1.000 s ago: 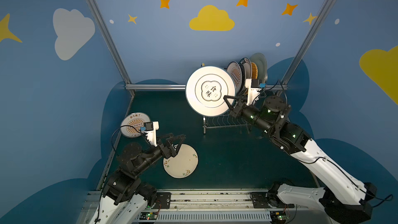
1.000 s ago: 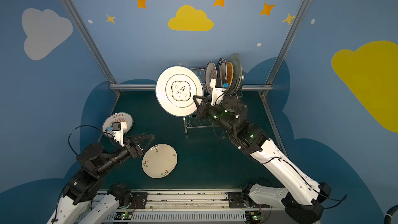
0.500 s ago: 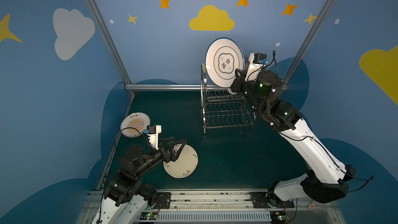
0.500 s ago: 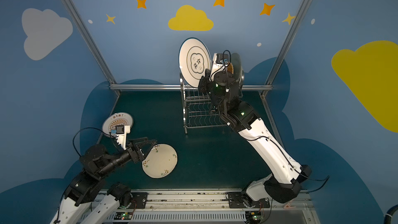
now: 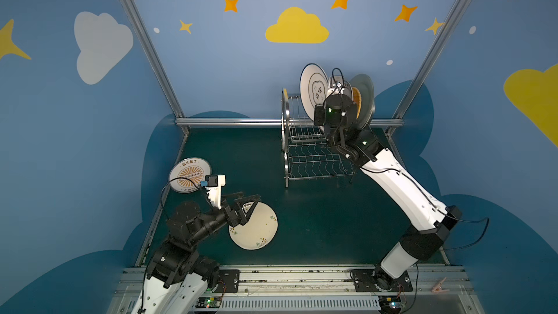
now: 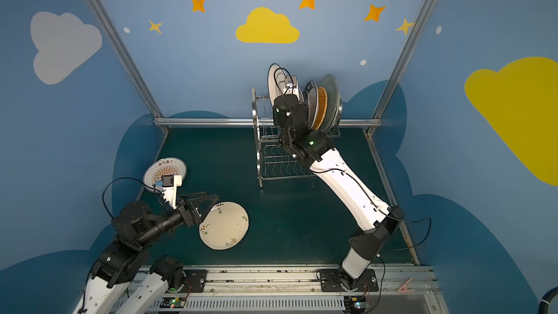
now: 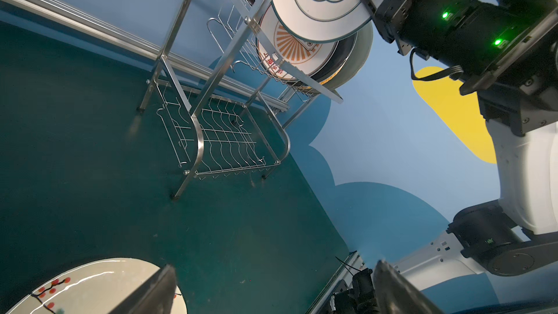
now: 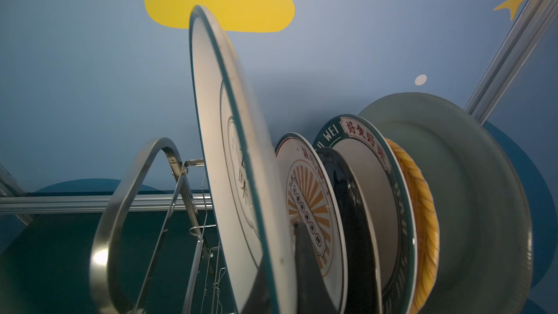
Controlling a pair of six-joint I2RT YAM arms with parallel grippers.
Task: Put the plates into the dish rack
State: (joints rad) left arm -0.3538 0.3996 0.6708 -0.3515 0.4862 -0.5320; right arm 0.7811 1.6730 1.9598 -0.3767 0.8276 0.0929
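The right hand (image 7: pixel 367 0) is clamped on the rim of the cloud-emblem plate (image 5: pixel 312 92). The plate stands on edge over the upper tier of the dish rack (image 5: pixel 314 158), its face parallel to the racked row. Whether its lower rim sits in a slot cannot be told.

Just behind this hand stand the racked sunburst plate (image 8: pixel 308 194), black plate (image 8: pixel 347 206), teal-rimmed plate (image 8: pixel 371 176), yellow woven plate (image 8: pixel 422 206) and pale green plate (image 8: pixel 468 191). Ahead of the held plate's face, empty slots run to the curved end frame (image 8: pixel 120 206).

The left hand (image 5: pixel 246 205), fingers wide apart, hangs over the far edge of the cream floral plate (image 5: pixel 256 232), which lies flat on the bench (image 5: pixel 317 222). The loose sunburst plate (image 5: pixel 187 173) lies flat behind its wrist. Open bench separates this hand from the rack.
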